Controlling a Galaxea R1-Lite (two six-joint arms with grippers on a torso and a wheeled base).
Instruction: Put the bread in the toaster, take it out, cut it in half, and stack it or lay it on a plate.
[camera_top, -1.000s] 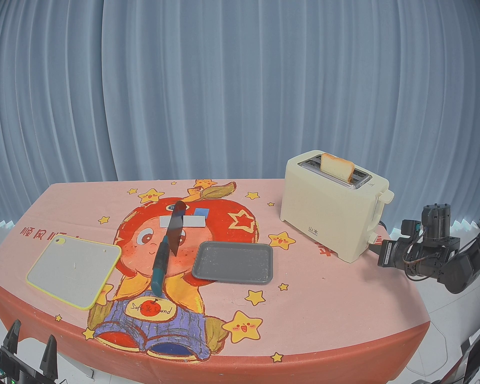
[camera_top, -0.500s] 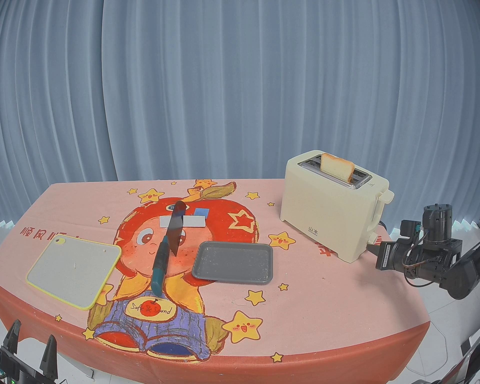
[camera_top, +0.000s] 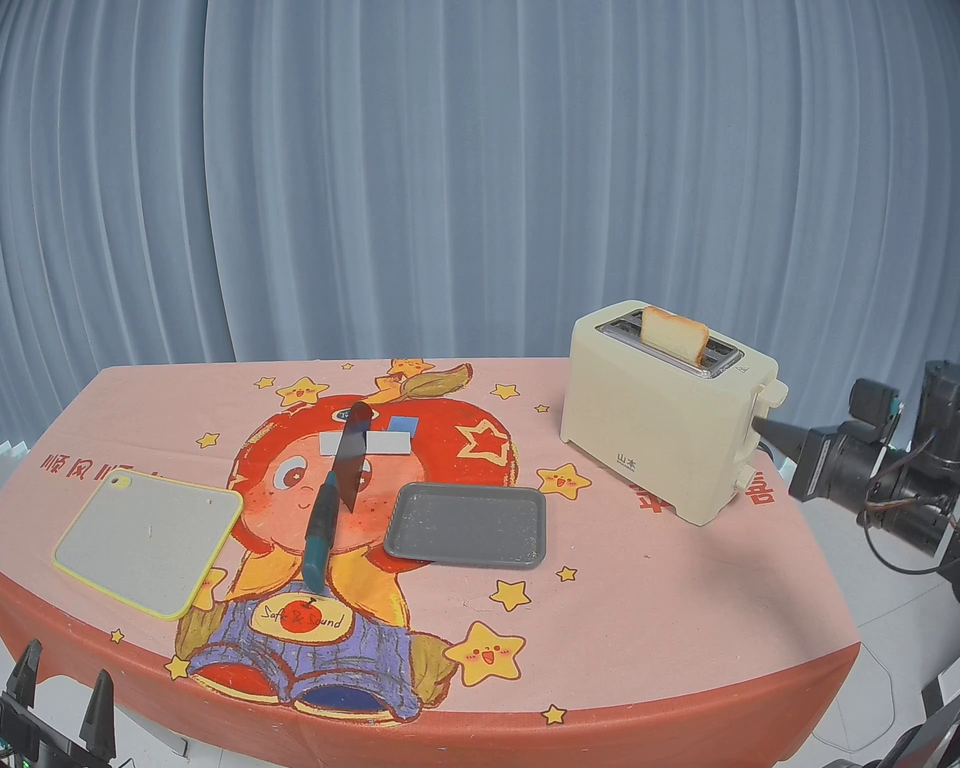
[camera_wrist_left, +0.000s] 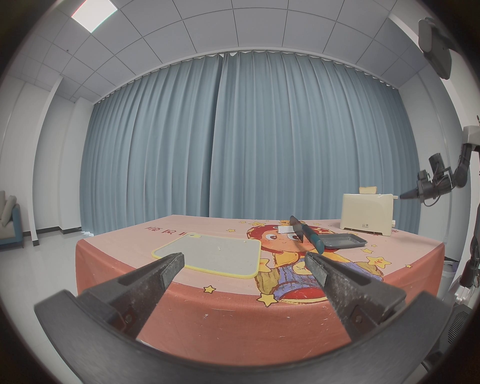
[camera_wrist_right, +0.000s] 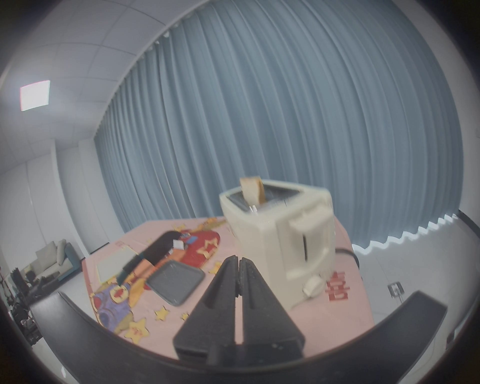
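Observation:
A slice of bread (camera_top: 675, 333) stands up out of the slot of the cream toaster (camera_top: 655, 430) at the table's right. My right gripper (camera_top: 765, 428) is shut with nothing in it. It hangs off the table's right edge, just right of the toaster's end and below its lever (camera_top: 771, 392). In the right wrist view the shut fingers (camera_wrist_right: 238, 260) point at the toaster (camera_wrist_right: 280, 240) and the bread (camera_wrist_right: 251, 190). A grey plate (camera_top: 467, 525) lies mid-table. My left gripper (camera_top: 60, 680) is open and empty, low off the front-left corner.
A teal-handled knife (camera_top: 335, 480) lies left of the plate. A grey cutting board (camera_top: 148, 540) with a yellow rim lies at the table's left. The toaster's cord (camera_wrist_right: 347, 255) runs off behind it. Bare cloth lies in front of the plate and the toaster.
My right gripper has risen from beside the toaster's lower knob to just under the lever and drawn a little to the right. The bread and my left gripper have not moved.

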